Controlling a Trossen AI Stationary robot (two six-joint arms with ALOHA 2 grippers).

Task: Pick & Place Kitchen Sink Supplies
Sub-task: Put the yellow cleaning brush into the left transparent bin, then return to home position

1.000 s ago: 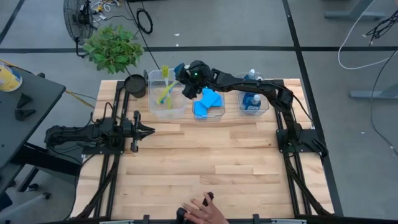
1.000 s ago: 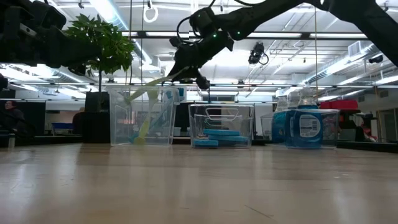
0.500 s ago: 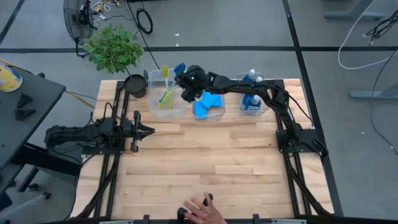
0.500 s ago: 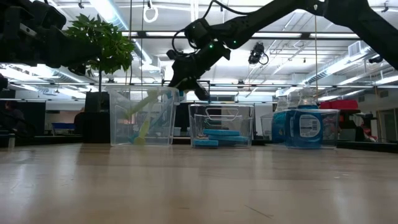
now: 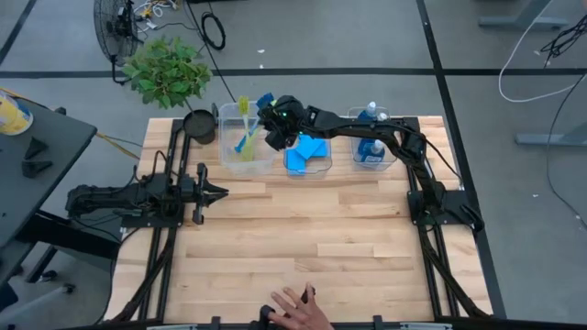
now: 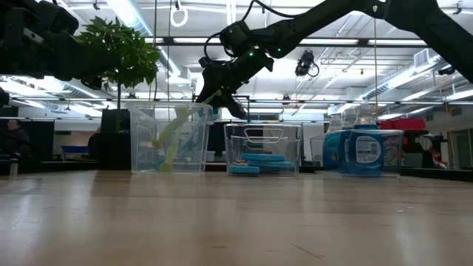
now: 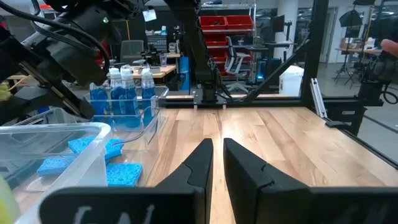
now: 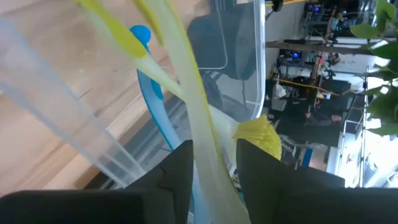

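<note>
Over the left clear bin my right gripper stands open, slanting down. A yellow-green brush passes between its fingers and leans down into that bin. A blue brush and another yellow-green one stand in the same bin. Blue sponges lie in the middle bin, and blue bottles stand in the right bin. My left gripper rests shut at the table's left side, touching nothing. My right gripper has the yellow-green brush's handle between its two fingers, which lie across it. The handle lies against one finger, and a gap shows toward the other. The brush slants steeply down, its lower end inside the left bin.
A potted plant and a black pot stand at the far left corner. A person's hand rests at the table's near edge. Bare wood stretches between the bins and that edge.
My right gripper has sunk a little toward the left bin and rolled about its own axis. The yellow-green brush has tipped from a shallow slant over the bin to a steeper lean, with its lower end down inside the bin.
</note>
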